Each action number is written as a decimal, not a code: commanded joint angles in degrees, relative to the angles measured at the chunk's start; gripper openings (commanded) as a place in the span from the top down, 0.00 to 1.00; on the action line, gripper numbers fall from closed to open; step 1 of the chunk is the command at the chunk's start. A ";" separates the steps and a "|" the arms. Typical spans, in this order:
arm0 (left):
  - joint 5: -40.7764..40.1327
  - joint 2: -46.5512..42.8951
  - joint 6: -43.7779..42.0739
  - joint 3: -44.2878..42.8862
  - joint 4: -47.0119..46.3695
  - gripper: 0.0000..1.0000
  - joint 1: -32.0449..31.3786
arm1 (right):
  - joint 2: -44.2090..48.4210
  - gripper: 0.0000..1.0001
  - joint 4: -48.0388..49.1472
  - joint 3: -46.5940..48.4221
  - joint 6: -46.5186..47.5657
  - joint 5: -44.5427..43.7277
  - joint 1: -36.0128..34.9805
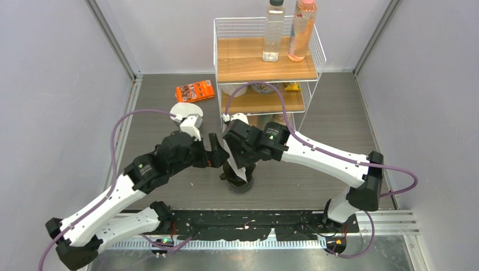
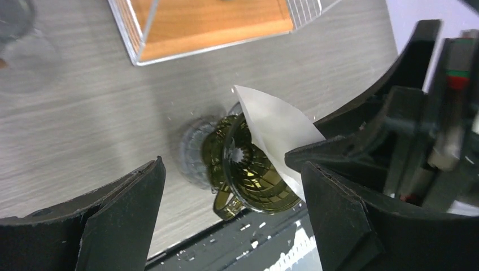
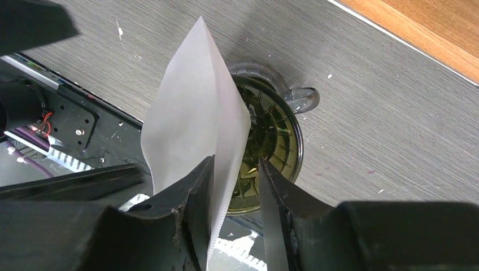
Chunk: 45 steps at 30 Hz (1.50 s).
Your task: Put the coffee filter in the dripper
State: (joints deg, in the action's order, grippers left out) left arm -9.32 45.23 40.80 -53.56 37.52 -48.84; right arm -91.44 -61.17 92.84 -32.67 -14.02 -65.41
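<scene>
Right wrist view, item one: coffee filter [image 3: 192, 118], white paper, folded flat, at the right fingers [image 3: 195, 197], which are part open. Position: above the dripper [image 3: 277, 144], slanting across its rim, not seated. You cannot tell whether the paper touches the rim.

Item two: dripper, olive-tinted, ribbed inside, handle to one side, standing on a clear glass server between the two arms.

Item three: left fingers [image 2: 121, 203], spread wide and grasping nothing, above the dripper's level.

Item four: wire rack [image 1: 265, 62] with wooden shelves, well apart, behind.

Handling note, offered as judgement: you should turn the filter's point down toward the ribbed centre, lower slowly, and release only once the paper rests against the walls. A flat filter may spring out or lean. The dripper looks light and may slide if nudged, so consider steadying it with the left fingers.
</scene>
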 commanded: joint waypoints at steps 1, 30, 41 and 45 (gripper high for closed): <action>7.78 4.24 4.97 -2.59 0.50 0.04 0.15 | 4.56 0.60 4.21 -2.37 -0.60 -0.31 -0.36; 3.26 16.39 2.49 -6.72 10.65 0.25 0.06 | 8.40 0.62 7.76 -12.52 -0.76 -2.76 0.85; 3.16 18.24 1.40 -7.05 9.66 0.24 0.06 | 9.04 0.61 9.21 -12.37 1.37 -1.28 1.16; 5.16 17.26 1.17 -7.06 8.26 0.23 0.06 | 11.48 0.60 10.38 -11.55 2.80 -0.64 1.16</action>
State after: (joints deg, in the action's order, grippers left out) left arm -5.37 63.68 43.00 -58.17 47.44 -48.84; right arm -84.77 -53.25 79.70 -31.55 -14.59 -64.38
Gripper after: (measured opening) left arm 0.764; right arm 0.395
